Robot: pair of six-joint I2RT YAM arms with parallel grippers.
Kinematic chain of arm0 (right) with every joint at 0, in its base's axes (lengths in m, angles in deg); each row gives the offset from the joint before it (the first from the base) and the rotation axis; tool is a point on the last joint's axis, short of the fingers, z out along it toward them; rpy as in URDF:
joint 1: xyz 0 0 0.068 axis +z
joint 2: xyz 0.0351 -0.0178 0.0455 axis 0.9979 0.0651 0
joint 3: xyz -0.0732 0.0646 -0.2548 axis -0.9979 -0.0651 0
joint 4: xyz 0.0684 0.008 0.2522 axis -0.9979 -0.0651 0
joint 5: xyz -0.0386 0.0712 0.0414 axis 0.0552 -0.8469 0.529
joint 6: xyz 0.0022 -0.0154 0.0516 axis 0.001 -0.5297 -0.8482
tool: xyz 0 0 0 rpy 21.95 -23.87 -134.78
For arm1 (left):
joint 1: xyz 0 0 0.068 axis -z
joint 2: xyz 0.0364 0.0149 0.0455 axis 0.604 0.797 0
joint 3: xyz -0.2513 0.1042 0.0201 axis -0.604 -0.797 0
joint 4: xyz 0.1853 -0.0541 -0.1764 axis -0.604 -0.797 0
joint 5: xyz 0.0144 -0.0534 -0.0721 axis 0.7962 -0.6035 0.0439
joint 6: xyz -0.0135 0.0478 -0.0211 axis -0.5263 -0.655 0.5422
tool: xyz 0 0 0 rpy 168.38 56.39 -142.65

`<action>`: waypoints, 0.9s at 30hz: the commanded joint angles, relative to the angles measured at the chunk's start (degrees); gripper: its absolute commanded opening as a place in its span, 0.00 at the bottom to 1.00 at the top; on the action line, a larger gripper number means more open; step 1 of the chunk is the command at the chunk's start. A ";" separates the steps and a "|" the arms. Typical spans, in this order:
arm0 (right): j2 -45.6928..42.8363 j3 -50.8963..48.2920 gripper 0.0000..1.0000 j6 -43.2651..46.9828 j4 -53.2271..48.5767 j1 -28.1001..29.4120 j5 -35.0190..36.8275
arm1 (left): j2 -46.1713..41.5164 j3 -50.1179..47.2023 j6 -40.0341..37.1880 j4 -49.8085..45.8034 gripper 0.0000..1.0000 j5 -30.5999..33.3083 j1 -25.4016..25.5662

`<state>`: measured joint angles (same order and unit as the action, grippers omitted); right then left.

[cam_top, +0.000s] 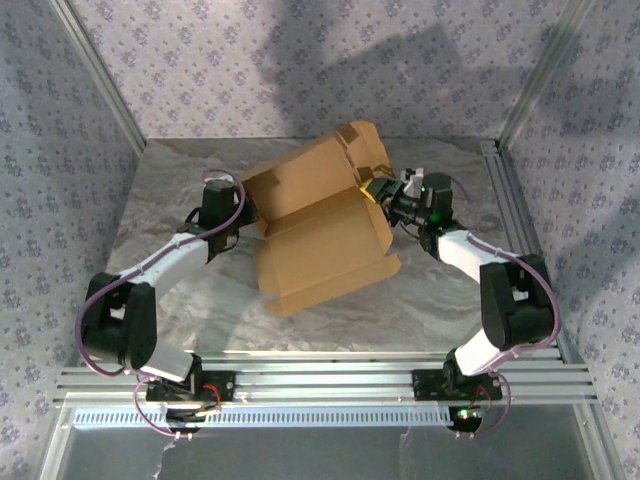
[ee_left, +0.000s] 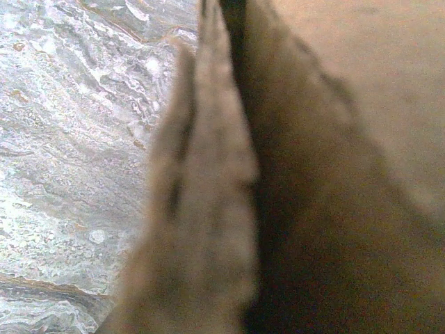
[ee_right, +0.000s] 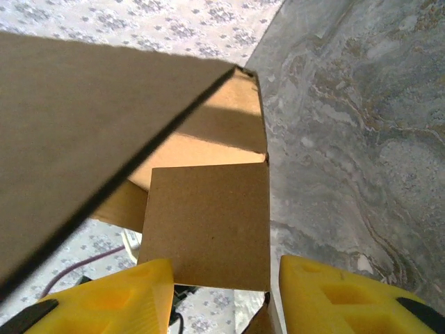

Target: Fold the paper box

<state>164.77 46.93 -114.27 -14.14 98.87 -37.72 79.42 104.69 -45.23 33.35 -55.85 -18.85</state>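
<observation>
One grey marbled table [cam_top: 420,300], floral-papered walls [cam_top: 300,60], left pincer [cam_top: 238,205] clenched on paper box [cam_top: 320,240], right pincer [ee_right: 226,285] released astride flap [ee_right: 208,223].

Paper box [cam_top: 320,240] fills table [cam_top: 330,325] centre; near strip free.

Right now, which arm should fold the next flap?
Right: the right gripper, open, straddles a square flap of the paper box; the left gripper looks clamped on its left edge.

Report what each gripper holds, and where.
Left gripper seems shut on the left edge of the paper box. Right gripper: fingers open around an end flap, not gripping it.
</observation>
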 commanded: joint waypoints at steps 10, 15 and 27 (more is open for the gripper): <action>3.16 12.90 0.31 19.79 -28.75 4.21 8.65 | -2.94 2.34 -0.09 0.06 0.00 -1.71 -0.25; 4.89 17.15 0.30 26.62 -36.54 6.02 13.34 | -3.36 2.19 -0.53 -0.23 0.00 -1.72 -0.21; 8.11 23.69 0.19 33.91 -42.12 8.13 18.10 | -4.24 1.07 -1.72 1.05 0.00 -1.86 0.59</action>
<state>171.81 68.77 -83.45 -53.48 105.14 -21.52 77.48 104.69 -46.95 31.67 -54.26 -19.53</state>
